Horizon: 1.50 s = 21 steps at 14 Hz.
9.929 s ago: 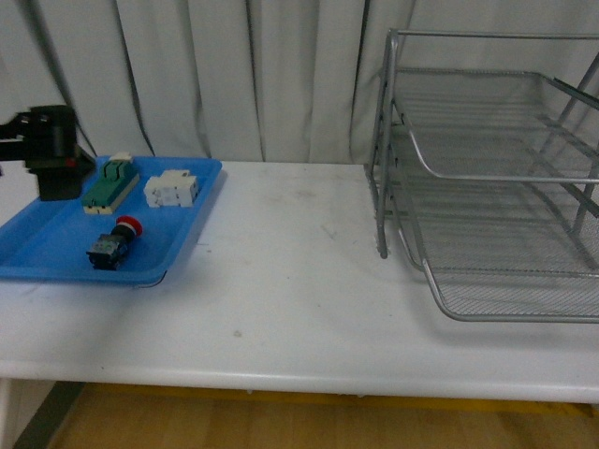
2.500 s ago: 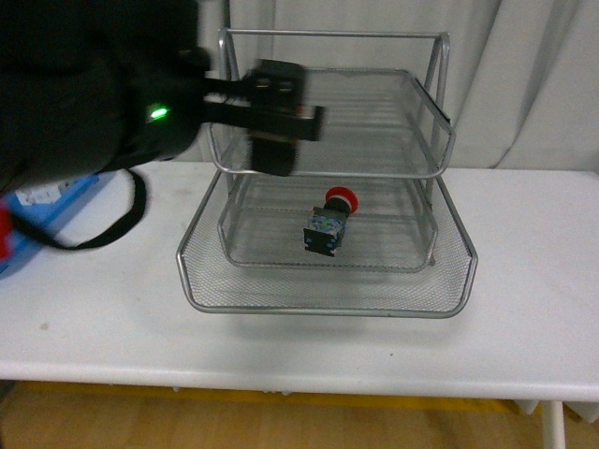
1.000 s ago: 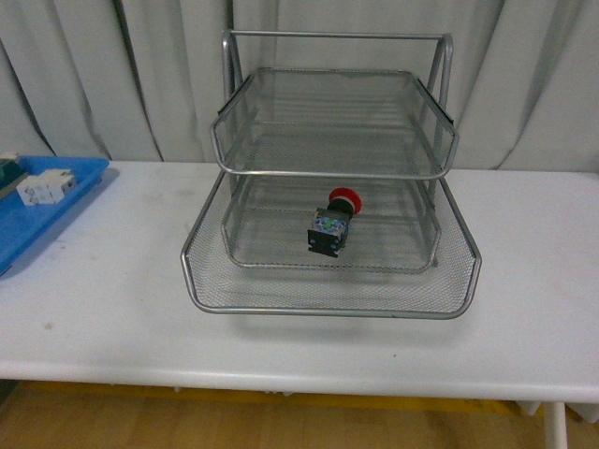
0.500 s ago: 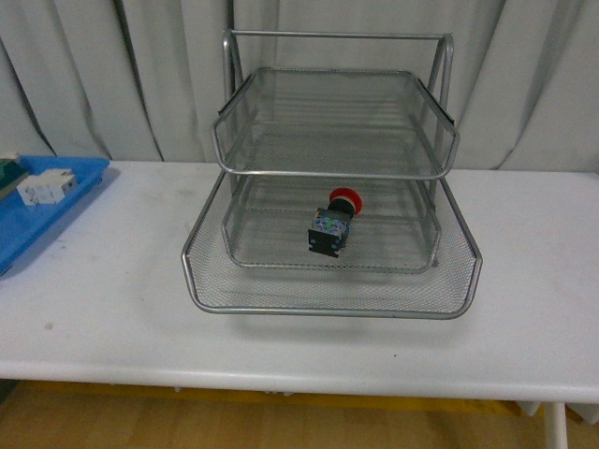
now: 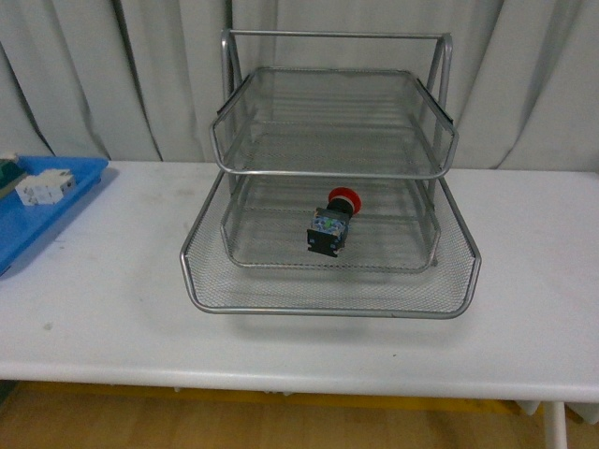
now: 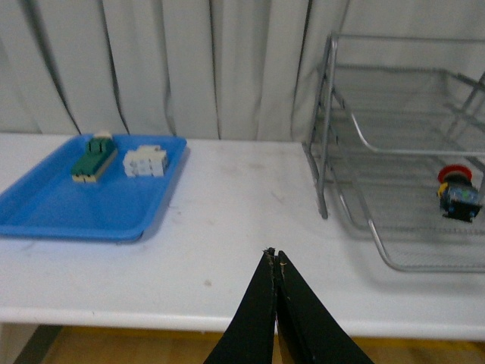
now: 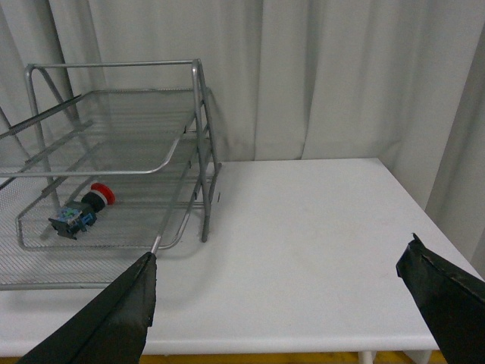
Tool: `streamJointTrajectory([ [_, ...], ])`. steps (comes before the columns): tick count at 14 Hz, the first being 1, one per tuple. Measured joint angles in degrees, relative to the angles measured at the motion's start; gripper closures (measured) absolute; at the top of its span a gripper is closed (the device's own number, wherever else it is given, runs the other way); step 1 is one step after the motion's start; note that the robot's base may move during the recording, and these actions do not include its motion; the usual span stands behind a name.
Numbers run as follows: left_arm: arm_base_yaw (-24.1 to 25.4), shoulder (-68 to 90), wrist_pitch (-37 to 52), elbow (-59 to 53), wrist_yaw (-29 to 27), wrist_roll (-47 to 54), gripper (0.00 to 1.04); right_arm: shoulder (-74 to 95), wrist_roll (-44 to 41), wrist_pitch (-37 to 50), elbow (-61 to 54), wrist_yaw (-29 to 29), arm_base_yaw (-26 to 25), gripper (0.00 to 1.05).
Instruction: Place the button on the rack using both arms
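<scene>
While the tray (image 6: 83, 206) holds blocks (image 6: 144, 161), the rack (image 5: 328, 297) holds the button (image 5: 332, 224).

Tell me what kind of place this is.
Probably a robot test bench in a lab or studio, not a home: a white table set against a plain grey curtain, with a wire rack holding a button and a blue tray of switch parts.

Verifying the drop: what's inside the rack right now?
The button lies on its side in the middle tier of the rack, red cap toward the back. The bottom tier's floor beneath it is partly covered by the middle tier.
</scene>
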Motion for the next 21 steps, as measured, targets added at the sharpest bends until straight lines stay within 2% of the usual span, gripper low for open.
streamJointTrajectory([
  [4,0.0,-3.43,-0.7,0.0,-0.15,0.0,1.03,0.02,-0.02,0.02,0.0,-0.02,0.0,0.06],
  [5,0.0,-3.43,-0.94,0.0,-0.15,-0.02,0.98,0.0,-0.02,0.02,0.0,-0.02,0.0,0.06],
  [11,0.02,-3.43,-0.92,0.0,-0.15,-0.02,0.23,2.47,-0.59,-0.04,0.39,0.55,-0.17,0.06],
  [12,0.0,-3.43,-0.9,0.0,-0.11,-0.02,0.1,12.74,-0.87,7.78,2.05,0.61,-1.6,0.06],
  [13,0.0,-3.43,-0.92,0.0,-0.13,0.0,0.06,23.71,-0.35,17.62,5.11,1.49,-1.05,0.06],
  [15,0.0,-3.43,-0.9,0.0,-0.13,0.0,0.07,47.54,2.97,33.7,16.02,3.3,3.43,0.06],
  [17,0.0,-3.43,-0.9,0.0,-0.13,0.0,0.07,70.84,7.65,30.93,31.93,4.68,8.96,0.06],
  [20,0.0,-3.43,-0.9,0.0,-0.15,0.0,0.07,91.25,12.33,17.64,50.93,5.77,16.79,0.06],
  [21,0.0,-3.43,-0.9,0.0,-0.13,0.0,0.07,95.03,14.4,12.35,55.87,5.18,19.34,0.18],
])
